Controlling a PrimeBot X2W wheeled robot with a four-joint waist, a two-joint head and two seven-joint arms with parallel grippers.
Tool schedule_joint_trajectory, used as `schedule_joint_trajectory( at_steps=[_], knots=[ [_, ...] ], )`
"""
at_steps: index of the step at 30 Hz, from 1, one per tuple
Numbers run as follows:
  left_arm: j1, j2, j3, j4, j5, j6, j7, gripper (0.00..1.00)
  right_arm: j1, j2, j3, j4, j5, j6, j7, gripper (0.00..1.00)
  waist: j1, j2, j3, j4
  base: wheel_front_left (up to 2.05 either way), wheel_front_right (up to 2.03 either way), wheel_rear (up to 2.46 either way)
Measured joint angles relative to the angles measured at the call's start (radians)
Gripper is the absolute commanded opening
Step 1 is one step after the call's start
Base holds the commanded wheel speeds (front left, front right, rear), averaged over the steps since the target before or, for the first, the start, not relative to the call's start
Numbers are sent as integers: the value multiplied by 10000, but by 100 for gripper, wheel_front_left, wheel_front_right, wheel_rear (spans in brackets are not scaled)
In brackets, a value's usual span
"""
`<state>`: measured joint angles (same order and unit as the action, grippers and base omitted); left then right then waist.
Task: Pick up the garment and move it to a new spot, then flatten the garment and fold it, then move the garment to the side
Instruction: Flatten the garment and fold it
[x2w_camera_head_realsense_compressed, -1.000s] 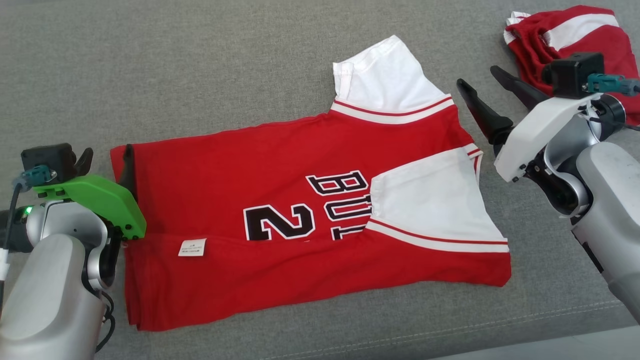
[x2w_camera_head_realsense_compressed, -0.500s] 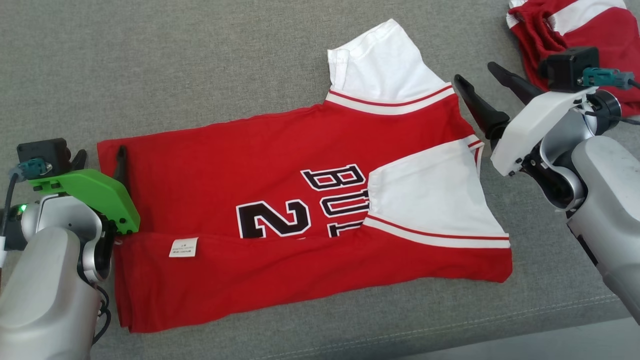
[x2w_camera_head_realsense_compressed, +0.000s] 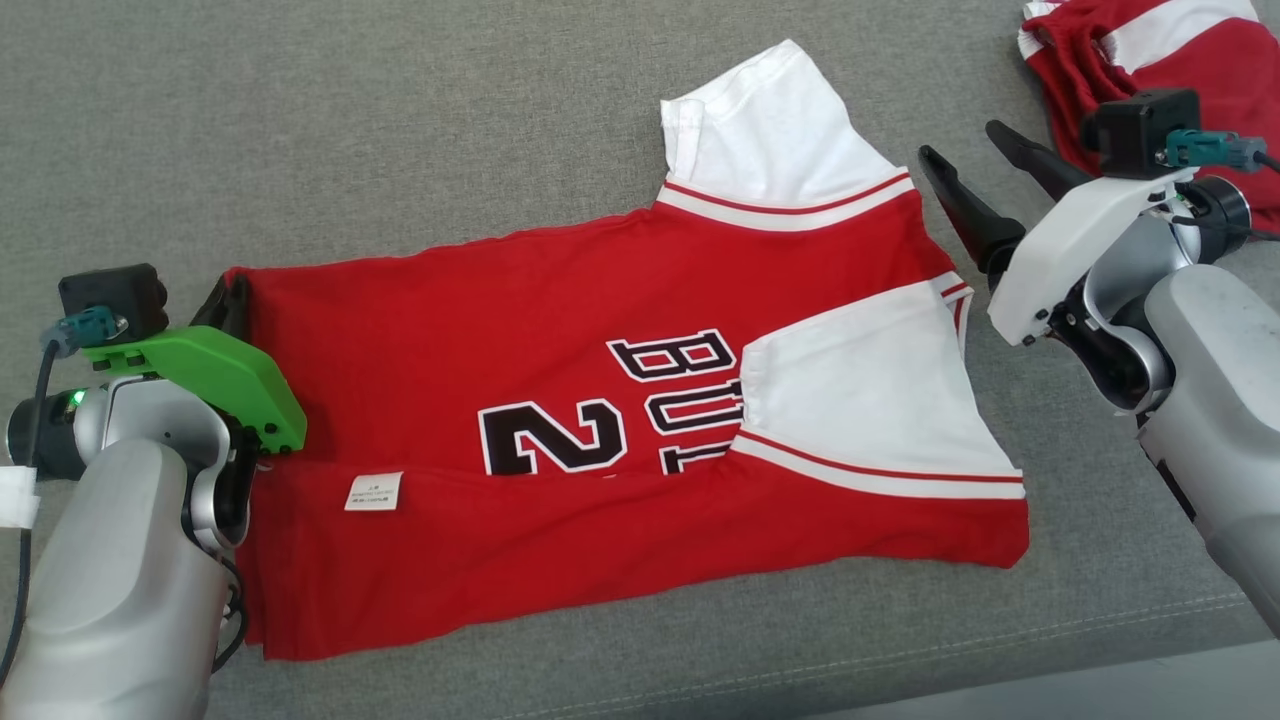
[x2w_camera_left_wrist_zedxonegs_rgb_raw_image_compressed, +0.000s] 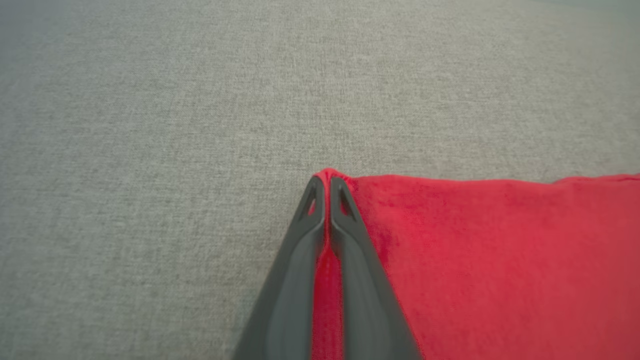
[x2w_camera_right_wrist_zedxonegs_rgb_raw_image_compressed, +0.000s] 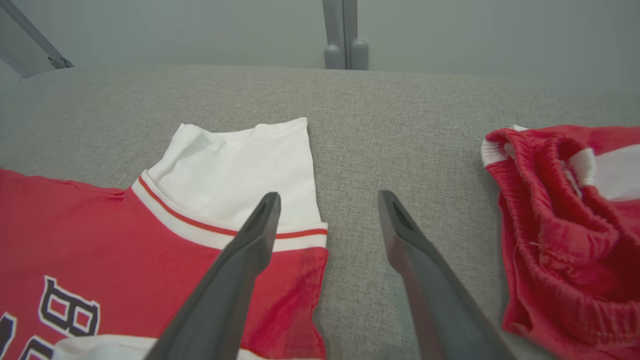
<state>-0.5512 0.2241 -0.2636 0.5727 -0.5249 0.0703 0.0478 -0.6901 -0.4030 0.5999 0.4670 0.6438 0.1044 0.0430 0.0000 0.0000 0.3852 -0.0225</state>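
Note:
The garment is a red jersey with white sleeves and black lettering, lying partly folded on the grey cushion. Its far left hem corner is pinched between the fingers of my left gripper, which is shut on the cloth; red fabric shows between the closed fingers. My right gripper hovers open beside the jersey's shoulder edge, both fingers over bare cushion.
A second red and white garment lies crumpled at the far right, also seen as a bunched waistband. The grey cushion stretches free behind the jersey; its front edge runs near the bottom.
My left gripper has closed on the jersey's far left hem corner, which is not lifted yet. The right gripper has stayed open and barely moved.

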Motion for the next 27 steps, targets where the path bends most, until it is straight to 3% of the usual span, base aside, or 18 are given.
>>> schedule_joint_trajectory(
  at_steps=[8,21,27],
  knots=[
    [-34,-422,-25,-330,-102,-263,-788,0,-480,82,-59,474,155,92,63,100,0,0,-125,365,0,0,0],
    [2,-1511,-826,-1103,-69,-660,-1772,0,-1787,-190,-173,1787,257,88,1243,100,0,0,101,1463,0,0,0],
    [0,-1611,-999,-1306,23,-717,-2086,0,-2169,-274,-151,2251,238,88,1643,100,0,0,338,1908,0,0,0]
  ],
)
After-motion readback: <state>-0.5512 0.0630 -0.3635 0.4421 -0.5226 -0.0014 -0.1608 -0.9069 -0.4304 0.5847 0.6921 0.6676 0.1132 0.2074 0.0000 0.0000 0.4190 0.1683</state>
